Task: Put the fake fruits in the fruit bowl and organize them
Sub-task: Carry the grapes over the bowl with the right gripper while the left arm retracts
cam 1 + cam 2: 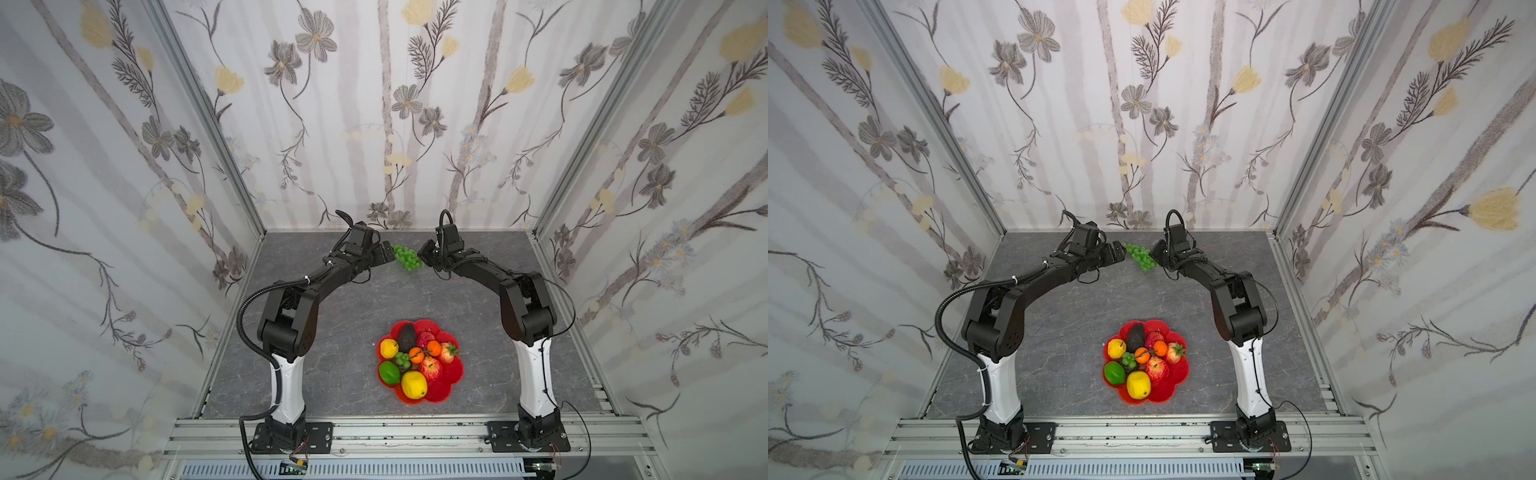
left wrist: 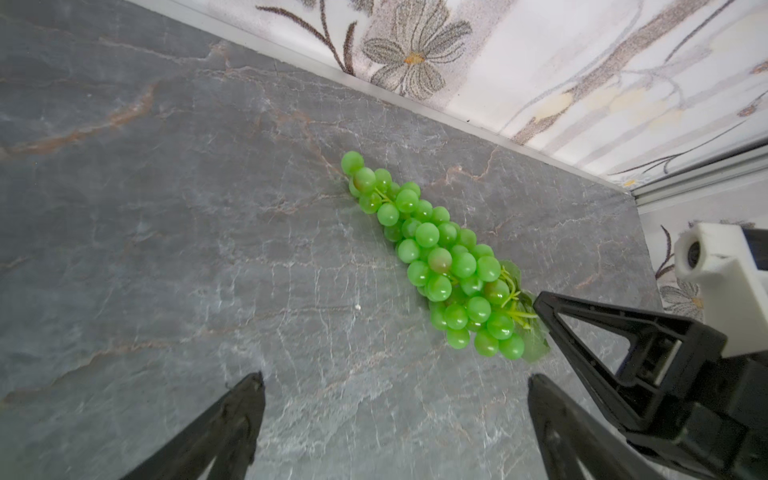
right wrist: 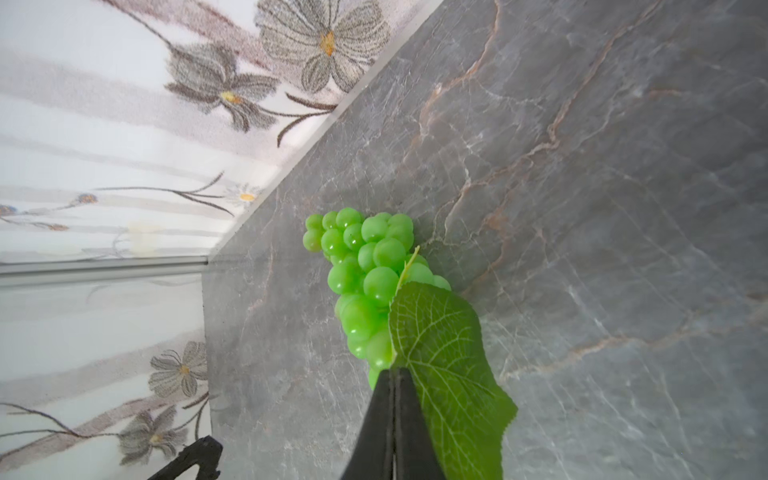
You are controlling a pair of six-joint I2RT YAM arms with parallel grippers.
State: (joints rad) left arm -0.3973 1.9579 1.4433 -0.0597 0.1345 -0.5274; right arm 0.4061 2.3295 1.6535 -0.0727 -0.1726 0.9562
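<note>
Grey stone-look table (image 1: 332, 386) covers the floor of a little box with flowery walls (image 1: 124, 187) all round. Nearest to us, low in the middle of both top views, sits the fruit bowl (image 1: 455, 376). It is red with a wavy rim and it is almost full. A yellow lemon (image 1: 414, 384) sits at its bottom edge and a green lime (image 1: 389, 372) is to the left. A red apple (image 1: 431, 368) and two tiny oranges (image 1: 415, 354) are in the middle. A strawberry (image 1: 448, 352) is on the right, a dark avocado (image 1: 407, 337) is at the top and a yellow pear (image 1: 389, 348) is on the left. The fruits sit close together so they all fit. The lower right part of the bowl is bare, which looks like room for one more.

Further up, in the upper middle of the frame, the green grape bunch (image 1: 406, 257) is held up above the table, well apart from the bowl. I think it is the last fruit left out.

The right gripper (image 3: 392, 374) is at the right end of the bunch. In the right wrist view its jaws are pressed together right where the leaf (image 3: 444, 353) meets the stem, so I think it has the bunch by that thin part. That looks like a good spot, because round grapes are slippery. The left gripper (image 1: 388, 252) is just beside the left end, its jaws spread wide with nothing in them. I think it waits there to help if the bunch slips.
</note>
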